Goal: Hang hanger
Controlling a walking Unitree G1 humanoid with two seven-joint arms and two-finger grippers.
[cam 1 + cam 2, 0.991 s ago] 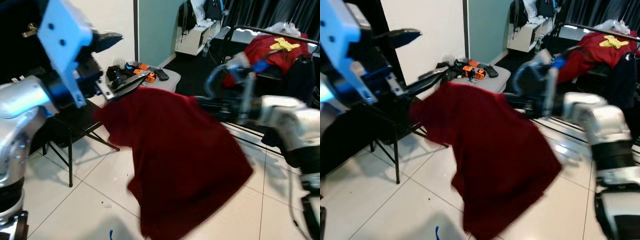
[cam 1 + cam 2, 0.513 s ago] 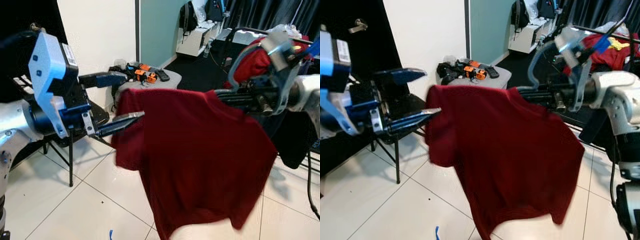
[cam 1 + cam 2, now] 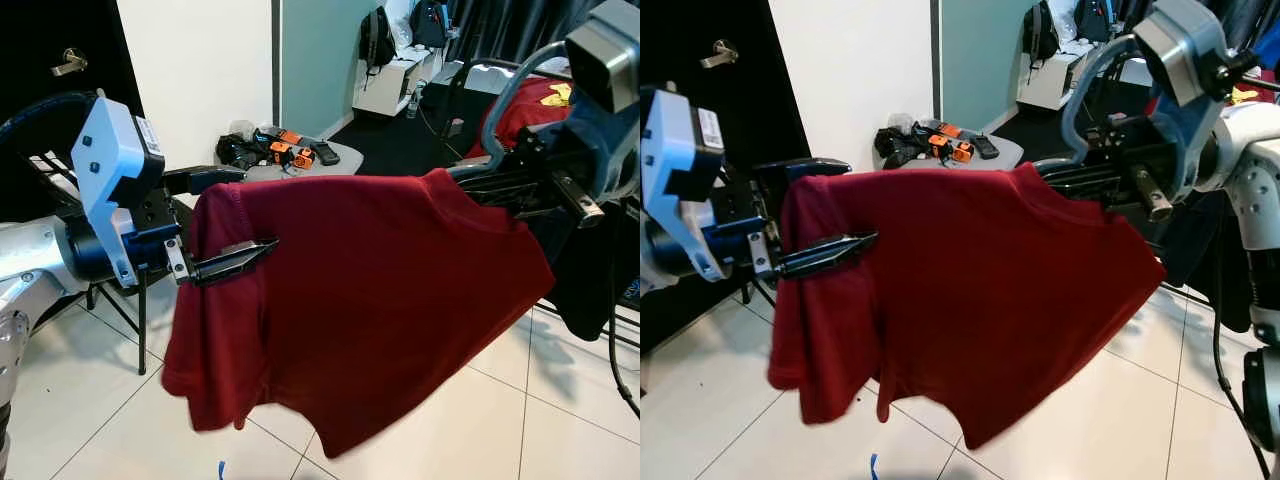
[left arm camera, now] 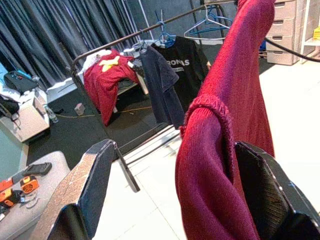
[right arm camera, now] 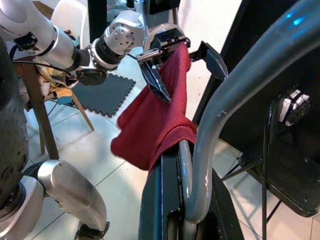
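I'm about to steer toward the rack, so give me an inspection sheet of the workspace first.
Surface: white tiled floor, a small blue mark on it near the shirt's hem.
Job's things: red T-shirt on a grey hanger, held up by the right arm and off the floor.
Clutter: black and orange gear on a low grey stool; black folding chair beside the left arm.
Grippers: left gripper open, its fingers either side of the shirt's sleeve end. Right gripper shut on the hanger.
Cables: one black cable hangs below the right arm.
Surroundings: clothes rack ahead with hung garments and spare hangers; dark curtains behind; white wall and black door on the left.
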